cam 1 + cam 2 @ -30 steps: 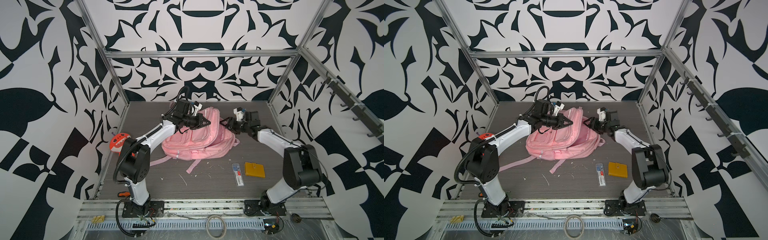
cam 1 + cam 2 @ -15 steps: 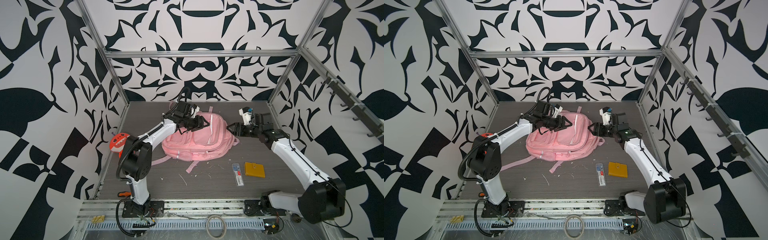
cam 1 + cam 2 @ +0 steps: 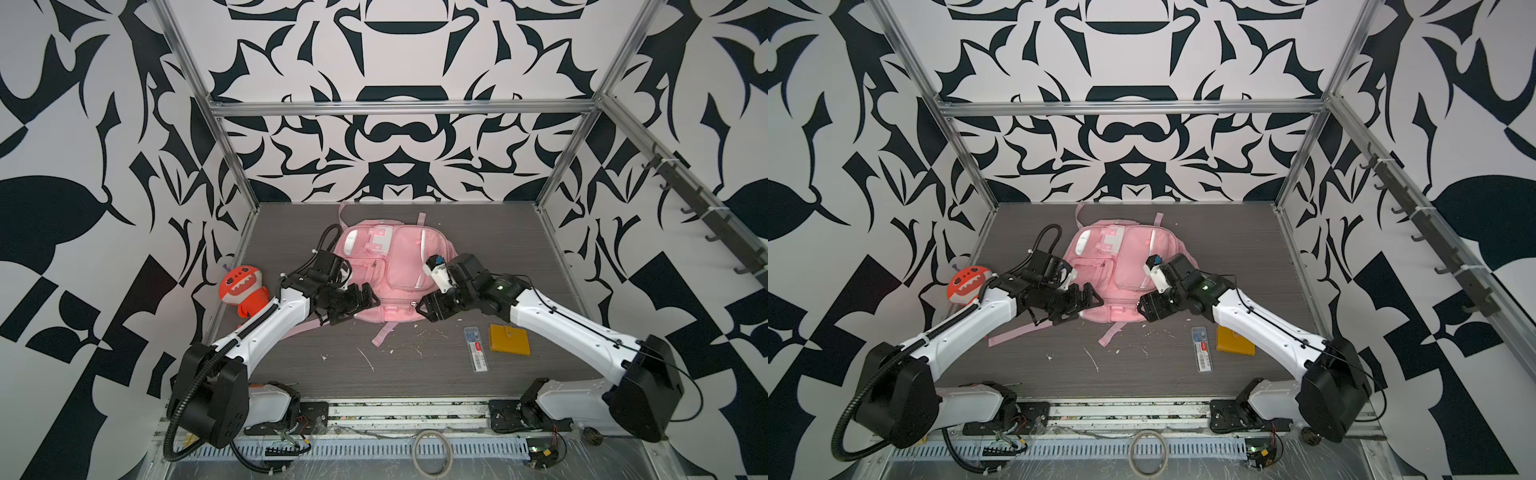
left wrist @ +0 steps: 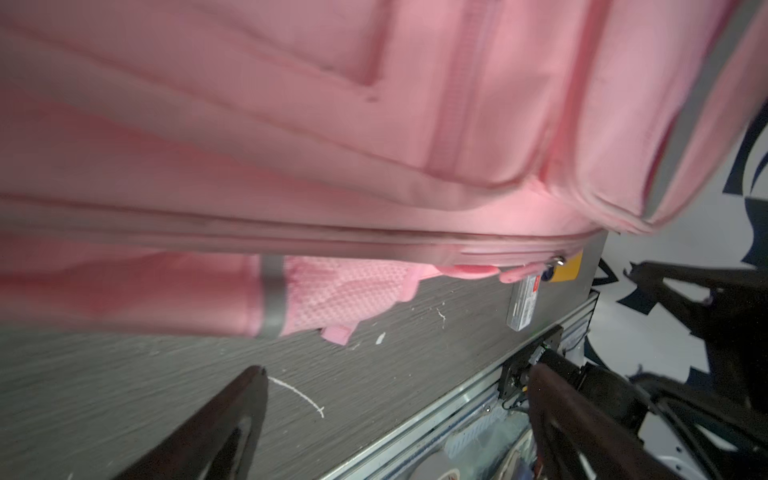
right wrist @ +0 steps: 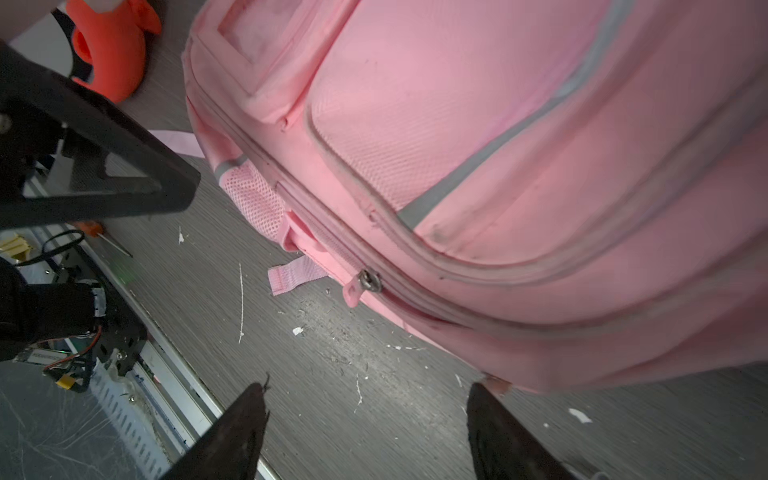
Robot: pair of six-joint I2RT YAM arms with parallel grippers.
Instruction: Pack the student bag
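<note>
**Flanking the student bag with both grippers open**

The student bag (image 3: pixel 390 266) lies flat on the grey table (image 3: pixel 415 374), in the middle and towards the far side, with its front pockets and white strips facing up in both top views (image 3: pixel 1117 266). Pink straps trail from its near edge onto the table, one running off to the near left.

The left gripper (image 3: pixel 365 301) sits at the bag's near-left corner, and the right gripper (image 3: pixel 423 311) sits at its near-right corner. The near edge of the bag lies between them.

In the left wrist view the left gripper (image 4: pixel 397 374) has its jaws spread wide. Only bare table shows between them, and the bag's mesh side pocket (image 4: pixel 345 291) lies just beyond the tips. In the right wrist view the right gripper (image 5: pixel 365 390) is also parted and holds nothing. Its fingers (image 5: pixel 498 424) hang over scuffed table just short of the bag's edge. A zip pull (image 5: pixel 365 282) hangs at that edge, ahead of the gap, and the zip line beside it looks closed.

An orange-red plush toy (image 3: pixel 241 289) lies at the left edge of the table, close behind the left arm. To the near right of the bag, a small clear packet (image 3: pixel 476 347) lies just beside an orange wallet (image 3: pixel 509 338), both apart from the bag. White scraps are scattered over the table in front of the bag.
</note>
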